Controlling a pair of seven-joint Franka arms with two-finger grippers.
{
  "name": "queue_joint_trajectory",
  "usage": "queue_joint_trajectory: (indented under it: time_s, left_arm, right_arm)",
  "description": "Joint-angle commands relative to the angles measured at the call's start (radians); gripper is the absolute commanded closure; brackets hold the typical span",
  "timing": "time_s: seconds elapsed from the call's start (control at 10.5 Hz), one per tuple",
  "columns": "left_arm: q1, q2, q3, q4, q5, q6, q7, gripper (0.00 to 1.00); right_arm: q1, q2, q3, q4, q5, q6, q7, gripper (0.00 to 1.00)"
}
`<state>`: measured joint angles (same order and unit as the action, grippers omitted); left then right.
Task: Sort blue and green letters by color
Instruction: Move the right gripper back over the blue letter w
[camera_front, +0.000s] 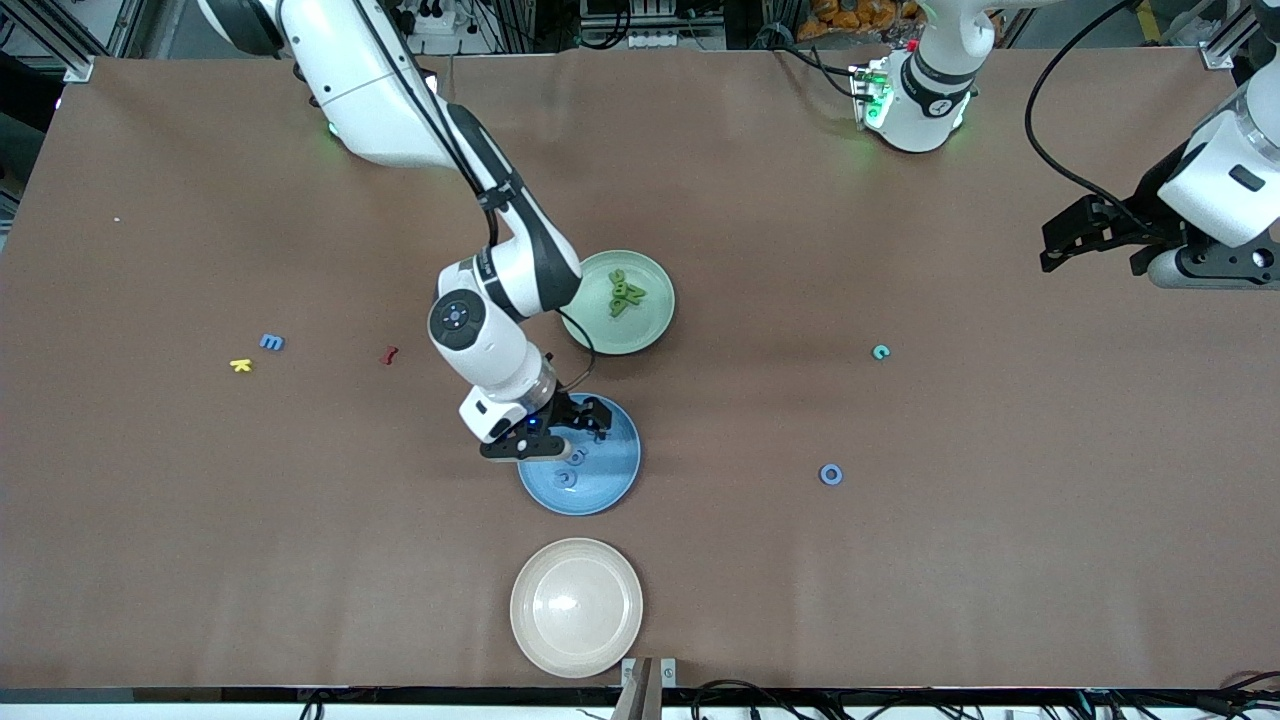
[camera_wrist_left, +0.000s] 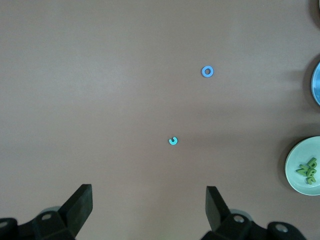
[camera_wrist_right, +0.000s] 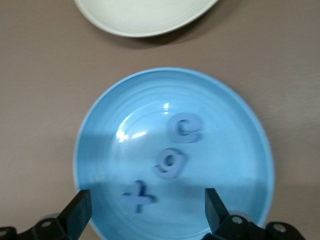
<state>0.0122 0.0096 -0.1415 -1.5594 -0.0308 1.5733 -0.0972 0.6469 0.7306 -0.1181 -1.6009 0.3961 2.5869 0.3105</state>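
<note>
Right wrist view: the right pincer (camera_wrist_right: 145, 212) hangs open over the round blue plate (camera_wrist_right: 250, 150), where three small blue foam letters (camera_wrist_right: 171, 164) lie. Rising carelessly could knock them out. The left pincer (camera_wrist_left: 149, 212) waits open, off at its end of the bench (camera_front: 900, 560).

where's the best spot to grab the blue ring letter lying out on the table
Likely from straight above: the blue ring letter lies flat on the bare table, nothing beside it. Put one fingertip into its hole and one outside the rim, or pinch across its whole outer edge.

Even bright light; right wrist view blurred.
</note>
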Motion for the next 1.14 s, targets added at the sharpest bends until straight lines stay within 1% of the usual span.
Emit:
queue_joint_trajectory:
  time_s: [0.0,0.1,0.29,0.38,0.48,0.67,0.76,0.86,0.95,1.05]
  left_arm:
    - [0.0,-0.002,-0.004,0.001,0.008,0.013,0.022,0.0]
    - [-0.001,0.0,-0.006,-0.001,0.008,0.016,0.019,0.0]
    - [-0.003,0.001,-0.006,-0.004,0.008,0.016,0.014,0.0]
    - [-0.002,0.004,-0.006,-0.004,0.008,0.016,0.014,0.0]
    - [-0.003,0.007,-0.006,-0.004,0.008,0.016,0.014,0.0]
    - [-0.005,0.007,-0.007,-0.013,0.008,0.016,0.01,0.0]
    - [-0.008,0.013,-0.007,-0.013,0.008,0.016,0.01,0.0]
    - [-0.008,0.015,-0.009,-0.016,0.008,0.014,0.01,0.0]
    - [-0.009,0.015,-0.009,-0.018,0.008,0.014,0.01,0.0]
    - [-0.009,0.015,-0.009,-0.018,0.008,0.014,0.01,0.0]
  right_arm:
    - [-0.071,-0.117,0.005,-0.147,0.012,-0.01,-0.043,0.0]
    - [-0.104,-0.152,0.006,-0.196,0.01,-0.031,-0.077,0.0]
    - [-0.154,-0.218,0.006,-0.27,0.003,-0.086,-0.083,0.0]
    - [-0.176,-0.249,0.005,-0.307,0.0,-0.086,-0.082,0.0]
    - [-0.211,-0.279,0.005,-0.345,-0.025,-0.086,-0.082,0.0]
    - [-0.309,-0.336,0.015,-0.419,-0.139,-0.091,-0.08,0.0]
    - [-0.349,-0.368,0.017,-0.463,-0.199,-0.114,-0.08,0.0]
    - [-0.398,-0.391,0.017,-0.471,-0.261,-0.175,-0.077,0.0]
    - [-0.438,-0.414,0.017,-0.471,-0.302,-0.244,-0.076,0.0]
    - [-0.481,-0.436,0.02,-0.471,-0.325,-0.299,-0.076,0.0]
